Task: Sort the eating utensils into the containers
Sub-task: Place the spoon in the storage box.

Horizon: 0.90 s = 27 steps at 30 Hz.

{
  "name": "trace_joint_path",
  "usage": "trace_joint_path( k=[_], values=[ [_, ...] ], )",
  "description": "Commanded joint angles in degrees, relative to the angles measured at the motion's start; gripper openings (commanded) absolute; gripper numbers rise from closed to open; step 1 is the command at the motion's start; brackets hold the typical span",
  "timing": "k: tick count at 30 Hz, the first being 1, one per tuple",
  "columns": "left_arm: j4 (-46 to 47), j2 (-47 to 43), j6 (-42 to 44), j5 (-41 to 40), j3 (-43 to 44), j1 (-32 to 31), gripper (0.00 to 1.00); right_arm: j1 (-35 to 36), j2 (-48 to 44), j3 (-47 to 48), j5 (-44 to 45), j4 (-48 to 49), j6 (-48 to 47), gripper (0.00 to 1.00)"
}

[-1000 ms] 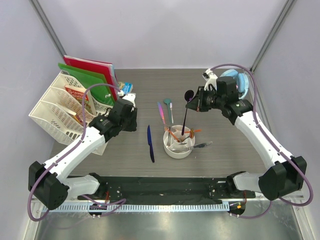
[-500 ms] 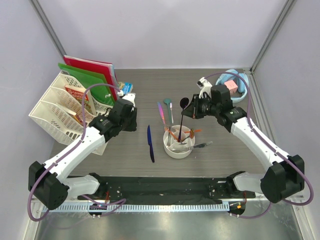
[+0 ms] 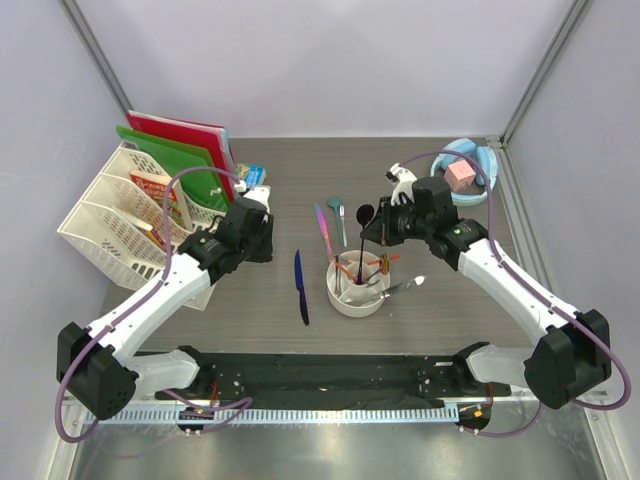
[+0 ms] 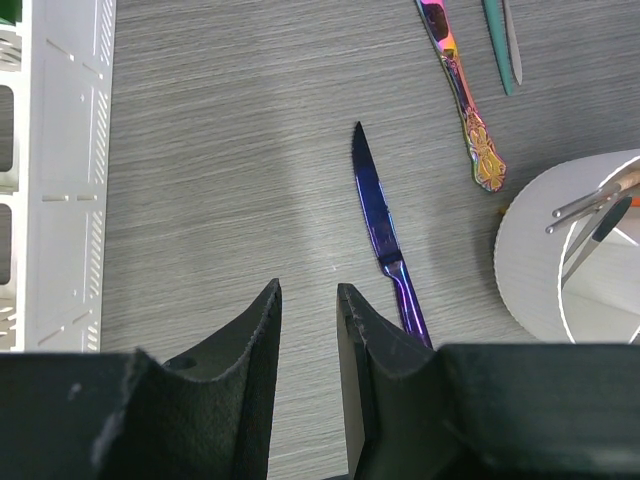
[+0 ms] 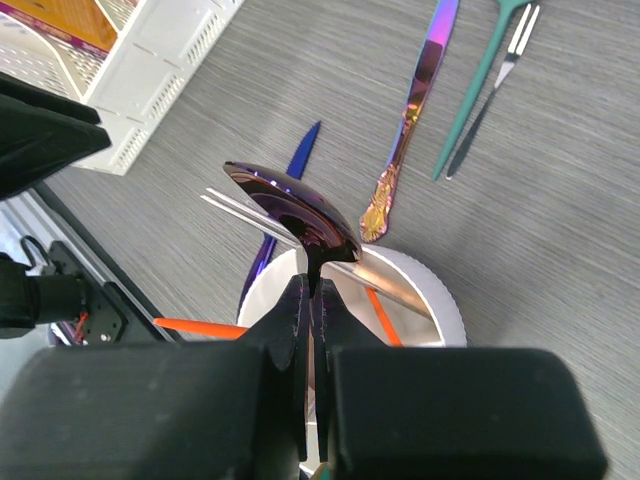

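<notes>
Grey, finely wood-grained bench; white cup; orange chopsticks; glossy dark purple spoon; blue-to-violet slim knife; rainbow-sheened ornate knife with gold floral handle; teal utensil.

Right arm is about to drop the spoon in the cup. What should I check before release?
1. Right gripper shut on spoon: ok.
2. Spoon's lower end inside the rim of the cup: ok in the top view.
3. Which compartment it is over: cannot tell.
4. Cup upright: ok.
5. Left gripper empty and apart from the cup: ok.
6. All cutlery sorted: not ok. The blue knife, rainbow knife and teal piece lie outside the cup.
</notes>
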Motion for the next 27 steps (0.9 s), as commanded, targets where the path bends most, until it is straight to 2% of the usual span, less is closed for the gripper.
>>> trace_joint_path(
  k=[1, 11, 19, 20, 21, 26, 27],
  values=[
    [2.5, -0.3, 0.3, -1.2, 0.0, 0.2, 0.29, 1.2, 0.3, 0.8, 3.1, -1.6, -2.5, 0.01],
    [3.2, -0.2, 0.3, -0.9, -0.2, 0.2, 0.29, 4.9, -5.5, -7.1, 12.0, 4.8, -3.1, 0.01],
    [2.3, -0.9, 1.4, -1.9, 0.2, 0.2, 0.29, 5.8, -6.0, -10.3, 8.8, 8.8, -2.7, 0.01],
    [2.2, -1.0, 1.4, -2.0, 0.2, 0.2, 0.29, 5.8, -5.7, -10.2, 8.7, 8.6, -2.8, 0.03],
    [2.1, -1.0, 1.4, -2.1, 0.1, 0.1, 0.29, 5.8, -5.5, -10.2, 8.7, 8.4, -2.9, 0.1],
    [2.1, -1.3, 1.0, -2.0, -0.3, 0.2, 0.29, 5.8, -5.5, -9.4, 10.4, 7.3, -3.5, 0.16],
    [2.1, -1.3, 0.8, -2.0, -0.4, 0.2, 0.29, 5.8, -5.7, -9.3, 10.7, 7.1, -3.5, 0.2]
  ],
)
